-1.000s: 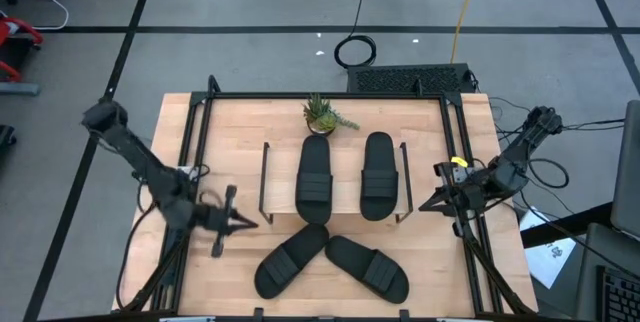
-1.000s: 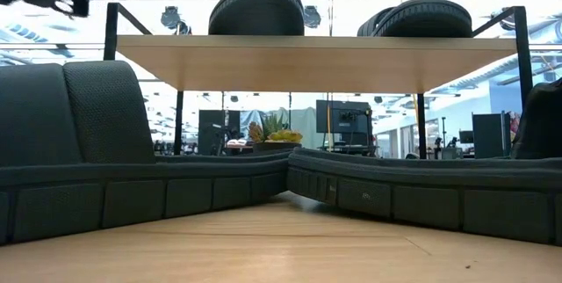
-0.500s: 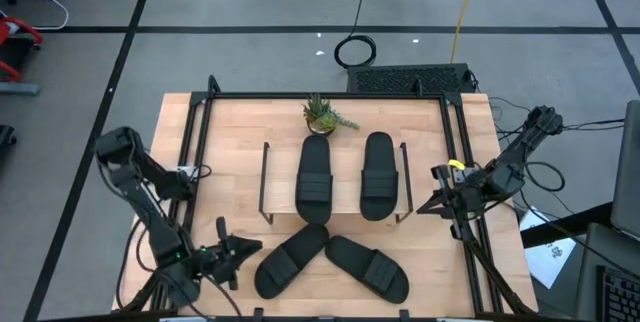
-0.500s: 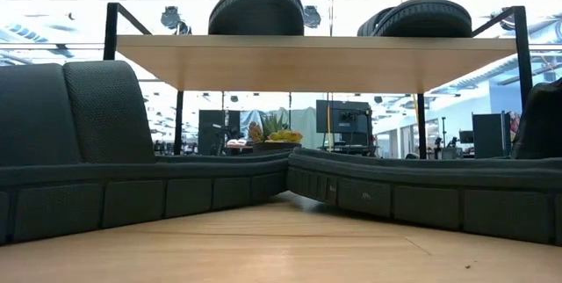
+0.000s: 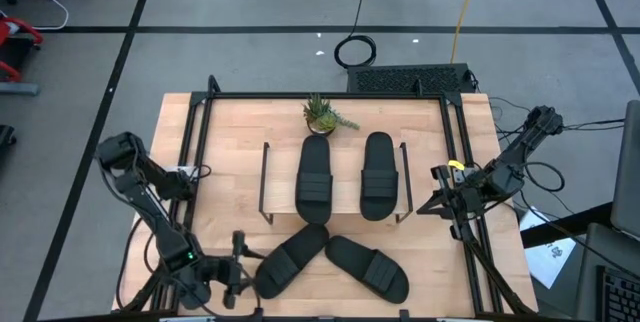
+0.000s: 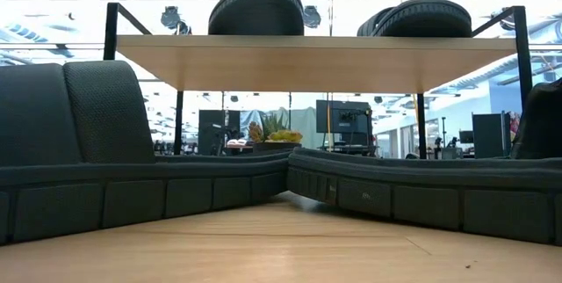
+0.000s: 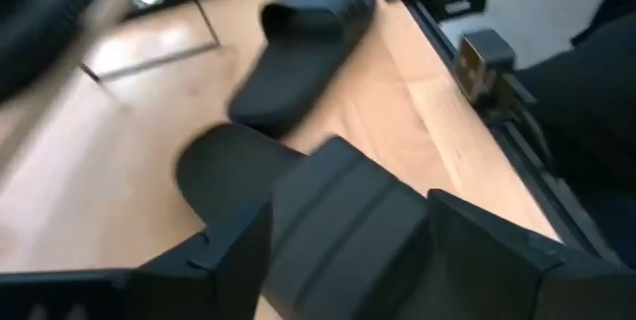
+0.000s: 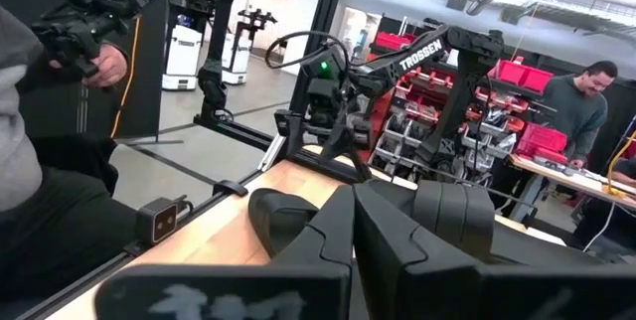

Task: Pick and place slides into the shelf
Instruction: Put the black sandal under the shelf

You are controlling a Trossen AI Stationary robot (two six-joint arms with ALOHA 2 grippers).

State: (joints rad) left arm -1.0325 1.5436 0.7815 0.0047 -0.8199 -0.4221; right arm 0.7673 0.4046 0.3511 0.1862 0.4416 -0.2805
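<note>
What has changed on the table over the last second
The left gripper has swung from the table's left side toward the near edge, now beside the toe of the left loose slide, and has opened. Nothing is held. The right gripper, shut, both slides on the shelf and both loose slides have stayed put.
</note>
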